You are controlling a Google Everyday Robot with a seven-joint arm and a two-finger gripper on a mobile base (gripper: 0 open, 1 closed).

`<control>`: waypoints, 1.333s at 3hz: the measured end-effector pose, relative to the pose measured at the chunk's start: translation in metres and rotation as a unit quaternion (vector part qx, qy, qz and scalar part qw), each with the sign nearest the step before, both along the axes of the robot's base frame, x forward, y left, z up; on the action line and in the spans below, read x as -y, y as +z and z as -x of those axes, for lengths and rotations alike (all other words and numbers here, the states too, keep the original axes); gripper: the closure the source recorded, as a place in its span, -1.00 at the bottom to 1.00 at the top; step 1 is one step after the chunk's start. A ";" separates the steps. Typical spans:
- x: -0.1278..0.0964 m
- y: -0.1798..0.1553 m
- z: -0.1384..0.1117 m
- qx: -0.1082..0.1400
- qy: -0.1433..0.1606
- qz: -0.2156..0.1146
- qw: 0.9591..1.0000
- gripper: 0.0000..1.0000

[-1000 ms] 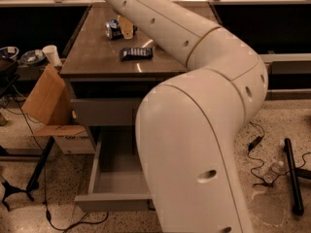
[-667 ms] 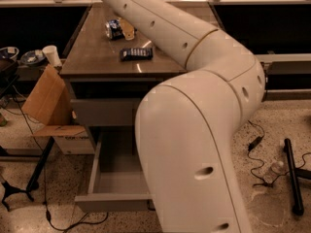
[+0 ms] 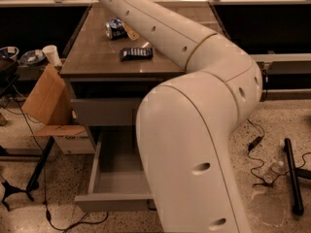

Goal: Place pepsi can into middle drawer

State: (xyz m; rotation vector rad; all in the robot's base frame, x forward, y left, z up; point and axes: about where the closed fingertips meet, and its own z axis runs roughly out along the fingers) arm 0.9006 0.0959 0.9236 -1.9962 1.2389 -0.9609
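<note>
The pepsi can (image 3: 114, 28) lies on its side at the far part of the brown cabinet top (image 3: 92, 57), blue with a silvery end. The middle drawer (image 3: 114, 181) is pulled out below, and the part of its grey tray that shows is bare. My big white arm (image 3: 194, 130) sweeps from bottom right up over the cabinet top and leaves the picture at the top edge, passing just right of the can. The gripper is out of view behind the arm.
A flat dark-blue snack packet (image 3: 136, 53) lies near the cabinet top's front. The top drawer (image 3: 104, 111) is closed. An open cardboard box (image 3: 48, 106) leans at the left. A white cup (image 3: 51, 55) stands on a side stand. Cables and a black bar (image 3: 291, 174) lie on the floor at right.
</note>
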 end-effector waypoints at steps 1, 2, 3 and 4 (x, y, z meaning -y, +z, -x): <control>0.000 0.000 -0.001 0.003 0.006 0.007 1.000 -1.00; -0.005 -0.009 -0.001 -0.004 0.011 0.016 1.000 -1.00; -0.006 -0.008 -0.002 0.005 0.018 0.030 0.999 -1.00; -0.006 -0.003 -0.006 0.018 0.024 0.044 0.999 -1.00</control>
